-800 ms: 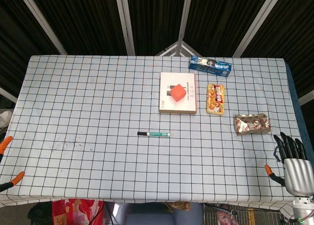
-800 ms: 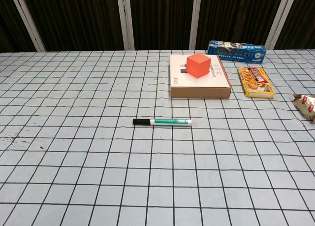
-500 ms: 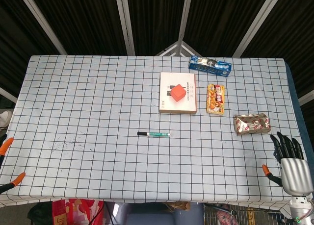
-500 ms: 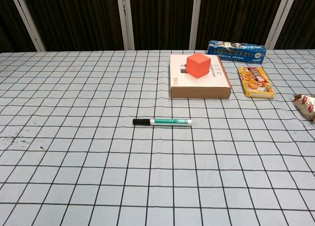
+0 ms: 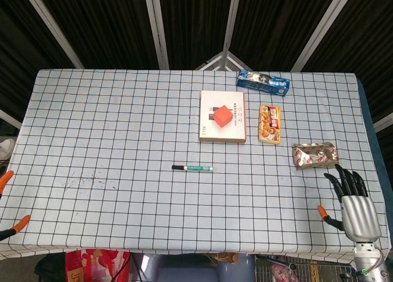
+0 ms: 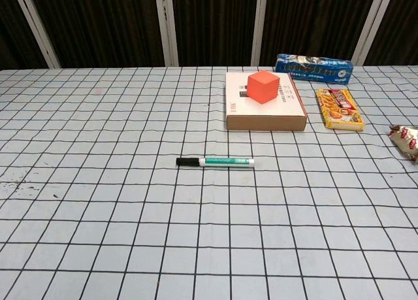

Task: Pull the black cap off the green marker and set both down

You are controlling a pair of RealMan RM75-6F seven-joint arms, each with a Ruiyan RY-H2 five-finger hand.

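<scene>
The green marker point(image 5: 195, 168) point(image 6: 225, 161) lies flat near the middle of the checked tablecloth, with its black cap point(image 5: 177, 167) point(image 6: 186, 161) on at its left end. My right hand point(image 5: 351, 203) hovers at the table's front right corner, fingers spread and holding nothing, far from the marker. Of my left hand point(image 5: 18, 223) only orange-tipped fingers show at the front left edge, apart and holding nothing. The chest view shows neither hand.
Behind the marker a white box point(image 5: 223, 129) point(image 6: 264, 114) carries an orange cube point(image 5: 222, 115) point(image 6: 263, 86). A blue packet point(image 5: 263, 82), an orange snack packet point(image 5: 269, 123) and a crumpled silver-red wrapper point(image 5: 315, 154) lie on the right. Dark specks point(image 5: 83, 179) mark the cloth at the left.
My right hand has shifted left, further over the table's front right corner. The left hand's fingertips are still about where they were. The marker has not moved.
</scene>
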